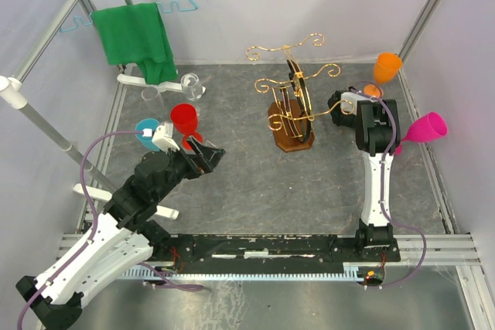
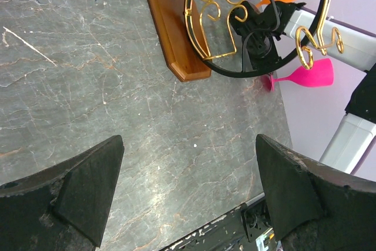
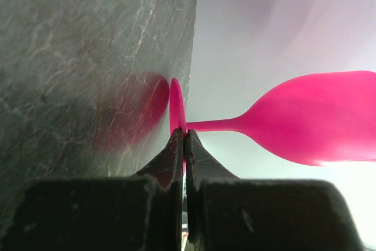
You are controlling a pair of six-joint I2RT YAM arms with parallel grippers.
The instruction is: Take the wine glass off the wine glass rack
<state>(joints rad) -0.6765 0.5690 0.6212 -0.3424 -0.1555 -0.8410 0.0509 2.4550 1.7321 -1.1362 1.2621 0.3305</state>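
The wine glass rack (image 1: 292, 86) has gold wire arms and a brown wooden base (image 1: 292, 140), and stands mid-table. It also shows in the left wrist view (image 2: 176, 30). No glass hangs on the arms I can see. My right gripper (image 3: 185, 136) is shut on the foot rim of a pink wine glass (image 3: 317, 116). The foot is against the table surface near the right wall. The pink glass also shows in the top view (image 1: 427, 126) and the left wrist view (image 2: 311, 74). My left gripper (image 2: 191, 157) is open and empty over bare table, left of the rack (image 1: 210, 156).
An orange glass (image 1: 387, 66) stands at the back right, with its foot by my right wrist. A red glass (image 1: 184, 120), a teal cup (image 1: 146, 129) and clear glasses (image 1: 192, 85) are at the left. A green cloth (image 1: 138, 40) hangs on a turquoise hanger.
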